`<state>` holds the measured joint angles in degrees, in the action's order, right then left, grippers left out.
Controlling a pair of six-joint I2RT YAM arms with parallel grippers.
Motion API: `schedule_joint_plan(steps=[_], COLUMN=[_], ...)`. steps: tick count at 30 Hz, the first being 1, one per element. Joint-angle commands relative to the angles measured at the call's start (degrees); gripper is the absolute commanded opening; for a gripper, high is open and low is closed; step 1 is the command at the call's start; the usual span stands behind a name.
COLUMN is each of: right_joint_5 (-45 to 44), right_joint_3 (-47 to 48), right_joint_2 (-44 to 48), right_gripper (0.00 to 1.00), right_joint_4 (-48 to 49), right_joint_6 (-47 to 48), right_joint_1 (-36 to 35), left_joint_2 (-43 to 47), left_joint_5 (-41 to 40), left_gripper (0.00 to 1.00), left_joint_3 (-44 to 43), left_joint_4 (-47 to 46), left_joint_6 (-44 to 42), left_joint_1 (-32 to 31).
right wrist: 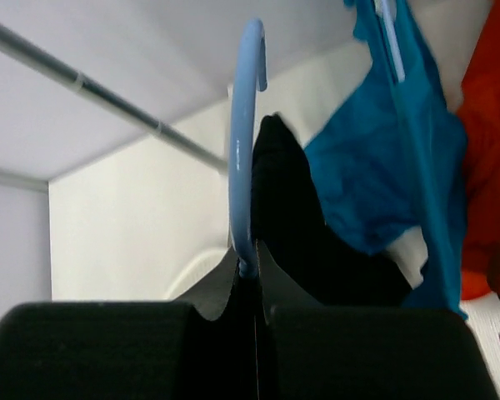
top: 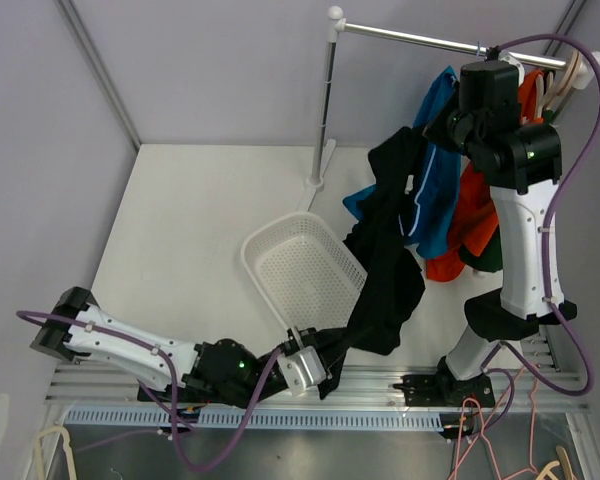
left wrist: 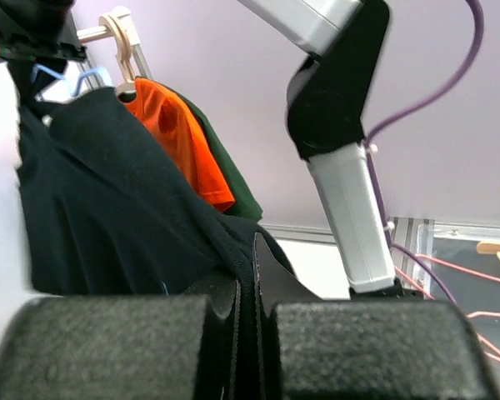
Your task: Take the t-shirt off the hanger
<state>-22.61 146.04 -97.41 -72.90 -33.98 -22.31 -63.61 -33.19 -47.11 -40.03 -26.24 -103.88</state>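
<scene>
We hold the blue hanger with our right hand. The two fingers are pressed together on the bottom of its hook, so the hanger cannot swing or drop. The hook points up into the air. It looks free of the silver rail, but we cannot be sure from here.

The black t-shirt is the one we want. Its top is on the hanger, up high by our right hand. The rest hangs down long and reaches over the table, next to the white basket.

Our left hand is raised well above the table, near its front edge. Its fingers are pinching the bottom edge of the black t-shirt. We can see the dark cloth squeezed tight between the two soft pads.

Why hold it like this? One hand has the hanger and the other has the shirt. We think that if the two hands pull apart, the shirt can slide off the hanger.

The blue shirt and the orange shirt hang just beside the black one. We should take care not to drag them along.

The shirt is not off yet. The neck could catch on the hanger, so a slow pull seems best.
</scene>
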Motion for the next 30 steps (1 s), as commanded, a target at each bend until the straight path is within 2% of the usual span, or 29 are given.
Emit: schedule_joint_plan(steps=[1,3,5,6,8,10,11,12,14,15,16,18,19,21,22,24,25,28,29,30], right_joint_5=[12.7,14.9,17.5,18.3,20.6,21.9,24.3,24.9,23.5,22.7,22.7,24.4,26.6,26.9,24.7,21.2,17.6,15.2,13.7,12.8], right_joint_3=[0.9,0.9,0.2,-0.4,-1.3,-1.9,-2.9,-7.4,-14.5,-18.9,-28.5,-36.9,-42.5,-45.7,-46.6,-49.3,-50.0,-53.0,-53.7,-54.7], right_joint_2=[-0.2,1.3,3.1,5.1,7.7,11.3,12.8,14.8,21.8,24.7,31.0,36.9,39.5,44.7,45.9,48.9,49.7,52.0,52.3,52.9], right_gripper=[0.0,0.0,0.0,0.0,0.0,0.0,0.0,0.0,0.0,0.0,0.0,0.0,0.0,0.0,0.0,0.0,0.0,0.0,0.0,0.0], right_joint_4=[1.9,2.1,2.0,1.6,1.0,0.2,-0.7,-0.9,-0.3,0.9,2.4,7.1,7.9,8.4,8.0,6.7,6.4,6.6,6.6,6.5], right_joint_6=[-0.2,0.1,0.5,0.5,0.6,0.5,0.6,0.8,0.7,0.4,0.2,-0.6,-0.5,-0.8,-0.7,-0.7,-0.7,-0.6,-0.7,-0.7], right_joint_1=[5.1,5.3,5.3,5.3,5.3,5.2,4.9,4.0,0.3,-0.7,-1.7,-1.8,-1.8,-1.8,-1.7,-1.7,-1.6,-1.7,-1.7,-1.7], left_joint_2=[-1.1,-2.9,-3.5,-2.8,-1.7,-1.4,-1.2,-0.8,-0.5,-0.6,-1.2,-2.7,-4.0,-8.4,-9.5,-12.2,-13.4,-18.1,-19.3,-21.2], left_joint_5=[3.4,2.0,0.9,1.3,5.3,3.1,2.5,2.0,3.8,3.9,3.7,3.8,5.5,6.7,7.8,11.6,12.3,13.3,13.5,13.9], left_gripper=[0.01,0.0,0.0,0.0,0.01,0.01,0.01,0.01,0.0,0.01,0.01,0.01,0.01,0.01,0.0,0.01,0.01,0.01,0.01,0.01], left_joint_3=[2.5,3.5,5.6,6.0,7.2,8.3,7.5,2.7,-4.7,-9.4,-11.7,-20.7,-32.3,-40.6,-50.1,-55.6,-64.9,-76.0,-82.6,-84.5], left_joint_4=[-4.8,-6.6,-7.2,-5.9,-1.6,-1.3,6.2,10.8,24.2,26.2,28.1,34.8,38.2,45.7,46.3,47.8,48.9,52.0,52.7,53.3], left_joint_6=[-3.7,-3.0,0.0,5.0,9.4,16.4,20.1,27.8,33.3,33.4,32.8,31.4,31.3,29.9,28.8,26.4,24.7,20.3,19.0,17.6], left_joint_1=[-3.4,-2.7,0.9,2.6,8.0,11.4,15.9,18.1,24.3,25.5,27.4,29.6,32.1,34.0,34.9,35.0,35.0,35.2,35.5,35.8])
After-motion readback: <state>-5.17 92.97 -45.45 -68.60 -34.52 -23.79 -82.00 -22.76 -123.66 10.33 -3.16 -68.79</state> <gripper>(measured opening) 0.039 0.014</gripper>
